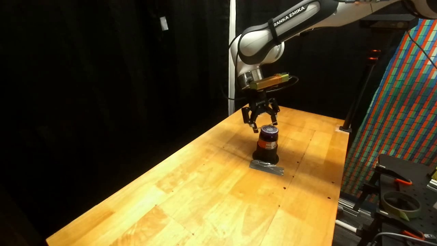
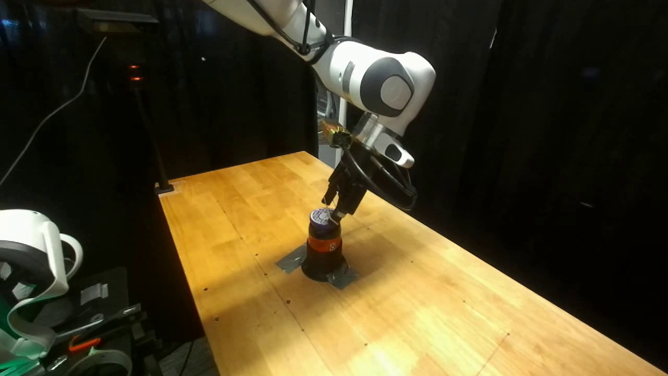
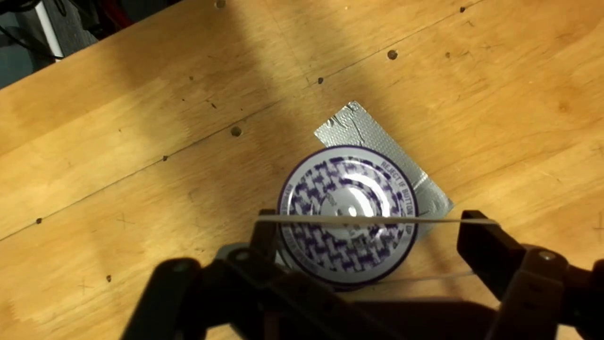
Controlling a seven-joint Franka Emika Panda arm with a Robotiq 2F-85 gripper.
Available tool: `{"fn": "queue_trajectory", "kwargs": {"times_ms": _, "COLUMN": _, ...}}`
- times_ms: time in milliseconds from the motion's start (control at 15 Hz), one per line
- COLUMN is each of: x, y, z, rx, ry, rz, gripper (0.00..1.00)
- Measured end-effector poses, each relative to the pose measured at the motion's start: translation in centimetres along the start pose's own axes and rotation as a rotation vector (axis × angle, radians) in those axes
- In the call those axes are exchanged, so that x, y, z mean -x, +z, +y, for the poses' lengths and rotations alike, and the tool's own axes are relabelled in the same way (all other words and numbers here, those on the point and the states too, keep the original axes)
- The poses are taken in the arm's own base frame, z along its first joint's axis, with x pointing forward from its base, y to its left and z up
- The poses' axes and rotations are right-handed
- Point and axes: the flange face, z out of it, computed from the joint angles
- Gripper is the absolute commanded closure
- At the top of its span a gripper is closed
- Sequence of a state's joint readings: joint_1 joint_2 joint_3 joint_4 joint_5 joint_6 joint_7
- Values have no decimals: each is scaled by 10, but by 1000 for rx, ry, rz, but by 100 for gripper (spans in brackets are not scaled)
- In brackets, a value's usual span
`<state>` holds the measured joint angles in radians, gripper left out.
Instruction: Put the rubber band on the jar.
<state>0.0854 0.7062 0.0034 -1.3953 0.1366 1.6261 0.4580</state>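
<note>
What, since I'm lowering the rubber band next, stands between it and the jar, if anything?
Nothing visible stands between the rubber band, stretched across the open end effector, and the jar. One finger looks close to the lid, though, and might catch.

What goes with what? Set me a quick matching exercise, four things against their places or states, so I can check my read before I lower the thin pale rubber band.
Things
1. black gripper fingers
2. thin pale rubber band
3. dark cylindrical jar
4. silver-grey tape

Places or states
A. stretched from one finger to the other
B. lying flat on the wooden table
C. spread apart
D. upright, orange around its middle

Pairs: 1-C, 2-A, 3-D, 4-B
</note>
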Motion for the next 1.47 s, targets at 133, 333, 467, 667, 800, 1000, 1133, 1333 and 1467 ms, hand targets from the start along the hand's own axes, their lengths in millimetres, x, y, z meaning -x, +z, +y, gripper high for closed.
{"fn": "queue_trajectory", "kwargs": {"times_ms": 133, "x": 10, "y": -3, "z": 1, "rx": -9, "ry": -35, "rz": -7, "gripper": 0}}
{"fn": "queue_trajectory", "kwargs": {"times_ms": 333, "x": 21, "y": -1, "z": 7, "rx": -14, "ry": -70, "rz": -17, "gripper": 0}}
{"fn": "queue_trajectory", "kwargs": {"times_ms": 467, "x": 23, "y": 5, "z": 10, "rx": -14, "ry": -80, "rz": -23, "gripper": 0}}
{"fn": "queue_trajectory", "kwargs": {"times_ms": 667, "x": 20, "y": 17, "z": 12, "rx": -16, "ry": -76, "rz": -17, "gripper": 0}}
{"fn": "queue_trajectory", "kwargs": {"times_ms": 800, "x": 18, "y": 23, "z": 12, "rx": -20, "ry": -73, "rz": -5, "gripper": 0}}
{"fn": "queue_trajectory", "kwargs": {"times_ms": 1000, "x": 14, "y": 28, "z": 12, "rx": -31, "ry": -66, "rz": 22, "gripper": 0}}
{"fn": "queue_trajectory", "kwargs": {"times_ms": 1133, "x": 11, "y": 31, "z": 12, "rx": -40, "ry": -55, "rz": 43, "gripper": 0}}
{"fn": "queue_trajectory", "kwargs": {"times_ms": 1333, "x": 7, "y": 33, "z": 12, "rx": -56, "ry": -29, "rz": 82, "gripper": 0}}
{"fn": "queue_trajectory", "kwargs": {"times_ms": 1467, "x": 5, "y": 33, "z": 11, "rx": -66, "ry": -13, "rz": 105, "gripper": 0}}
